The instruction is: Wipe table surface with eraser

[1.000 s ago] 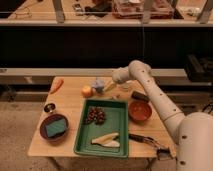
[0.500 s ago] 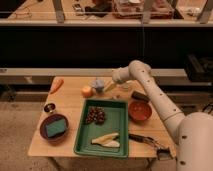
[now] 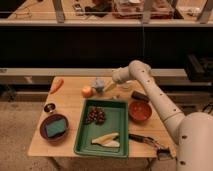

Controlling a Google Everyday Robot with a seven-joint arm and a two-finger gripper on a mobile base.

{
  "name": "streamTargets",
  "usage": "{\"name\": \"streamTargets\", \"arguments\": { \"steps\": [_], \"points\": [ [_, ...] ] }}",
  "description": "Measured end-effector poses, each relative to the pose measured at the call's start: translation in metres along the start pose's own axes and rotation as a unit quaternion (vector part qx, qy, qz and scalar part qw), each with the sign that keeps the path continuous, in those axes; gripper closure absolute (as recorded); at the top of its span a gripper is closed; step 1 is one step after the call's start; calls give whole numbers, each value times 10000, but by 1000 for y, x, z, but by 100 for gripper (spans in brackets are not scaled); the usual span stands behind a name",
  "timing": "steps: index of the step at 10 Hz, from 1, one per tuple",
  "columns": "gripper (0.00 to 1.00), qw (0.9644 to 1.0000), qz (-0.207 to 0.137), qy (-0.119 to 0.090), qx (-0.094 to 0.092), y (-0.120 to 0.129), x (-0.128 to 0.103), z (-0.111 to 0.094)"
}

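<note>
Over the back of the tabletop (image 3: 67, 100), just beyond the far rim of the green tray (image 3: 116, 122), the hand (image 3: 111, 87) of the white arm (image 3: 155, 96) is held low, pointed down and toward the picture's left. Its fingers are spread apart, and nothing is seen gripped between them. The arm is bent at an elbow above the back edge of the tabletop and is joined to the robot's white body at the lower right corner. The eraser (image 3: 137, 96), a small dark block, is laid flat on the tabletop to the picture's right of the hand, apart from it, just behind the red bowl (image 3: 139, 111) and close beside the arm's lower link. On the other side of the hand a small grey-blue object (image 3: 98, 84) is set, with an orange round fruit (image 3: 87, 91) just in front of it and a carrot (image 3: 56, 85) farther left, near the back left corner. Inside the tray, a bunch of dark grapes (image 3: 95, 116) is placed in the far left part, and two pale, elongated pieces (image 3: 106, 140) are laid near the front rim. At the left front of the tabletop a dark red bowl (image 3: 44, 137) is stood with a green sponge (image 3: 55, 128) inside it, and a small black round thing (image 3: 49, 107) is set just behind that bowl. Along the right front edge, beside the tray, a long black-handled tool (image 3: 142, 139) is laid, its head turned toward the corner. Behind the tabletop a dark shelf front and a further counter loaded with things are seen, too indistinct to be named.
</note>
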Motion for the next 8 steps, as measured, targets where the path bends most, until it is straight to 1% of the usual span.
{"name": "streamTargets", "arguments": {
  "steps": [1, 2, 4, 5, 6, 7, 8],
  "points": [
    [20, 9999, -62, -85, -25, 0, 1, -5],
    [20, 9996, -145, -232, -69, 0, 5, -15],
    [20, 9974, -342, -604, -204, 0, 11, -39],
    [20, 9954, -412, -817, -289, 1, 12, -54],
    [20, 9927, -446, -1053, -377, 3, 11, -74],
    [20, 9901, -432, -1254, -457, 5, 4, -93],
    [20, 9873, -384, -1436, -555, 9, -9, -112]
  ]
}}
